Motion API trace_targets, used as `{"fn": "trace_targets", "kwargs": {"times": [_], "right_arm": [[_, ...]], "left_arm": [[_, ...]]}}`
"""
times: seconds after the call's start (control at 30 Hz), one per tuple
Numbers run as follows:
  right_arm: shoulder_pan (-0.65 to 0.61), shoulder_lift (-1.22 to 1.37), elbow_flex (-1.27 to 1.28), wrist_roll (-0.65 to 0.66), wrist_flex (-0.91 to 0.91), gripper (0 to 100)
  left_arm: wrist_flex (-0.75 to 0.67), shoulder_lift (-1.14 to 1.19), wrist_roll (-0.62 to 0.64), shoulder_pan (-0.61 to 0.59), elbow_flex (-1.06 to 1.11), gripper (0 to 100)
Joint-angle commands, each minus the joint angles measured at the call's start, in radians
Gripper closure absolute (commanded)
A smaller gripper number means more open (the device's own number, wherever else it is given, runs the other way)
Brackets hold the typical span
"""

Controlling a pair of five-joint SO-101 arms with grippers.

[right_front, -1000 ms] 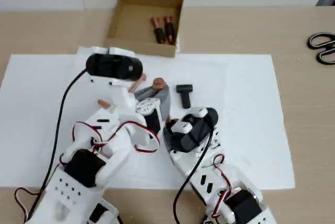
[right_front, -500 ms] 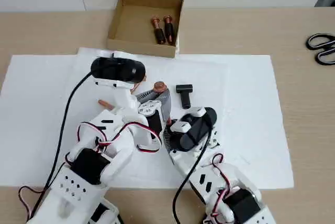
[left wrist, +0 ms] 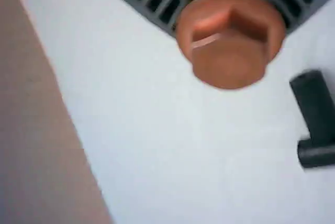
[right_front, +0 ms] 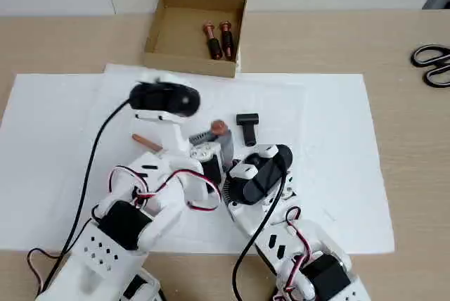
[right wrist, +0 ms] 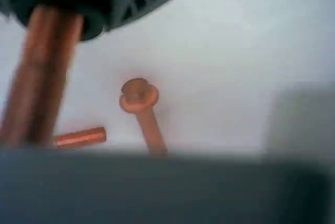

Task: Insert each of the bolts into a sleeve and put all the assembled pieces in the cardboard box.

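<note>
Copper bolt (left wrist: 230, 46) is gripped tight in the left claw (right_front: 213, 133), head jutting past its tips.

Black-handled scissors (right_front: 432, 64) are lying on the wooden table (right_front: 323, 41), well right of the white paper sheet (right_front: 337, 167), blades apparently pointing away from it.

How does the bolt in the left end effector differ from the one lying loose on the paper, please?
The held bolt is gripped in the left end effector; the loose bolt lies flat on the paper. The held bolt is beside the black sleeve; the loose bolt lies on the arm's other side. Both are copper-coloured, outside the cardboard box.
</note>
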Motion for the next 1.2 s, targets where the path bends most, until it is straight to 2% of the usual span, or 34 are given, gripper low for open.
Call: {"fn": "trace_targets", "kwargs": {"times": [0.0,0.3,0.8,0.9,1.07,1.17], "right_arm": [[-0.004,-0.004,-0.02,-0.011,-0.027,99.4],[-0.002,-0.004,-0.02,-0.011,-0.027,99.4],[-0.002,-0.004,-0.02,-0.011,-0.027,99.4],[-0.002,-0.004,-0.02,-0.011,-0.027,99.4],[-0.001,-0.004,-0.02,-0.011,-0.027,99.4],[-0.001,-0.004,-0.02,-0.011,-0.027,99.4]], "left_arm": [[0.018,-0.021,0.008,0.021,-0.005,99],[0.094,-0.018,0.003,0.057,-0.004,99],[0.094,-0.018,-0.034,0.087,0.047,99],[0.094,-0.021,-0.034,0.086,0.044,92],[0.095,-0.026,-0.029,0.051,0.041,72],[0.137,-0.026,-0.029,0.029,-0.001,69]]}}
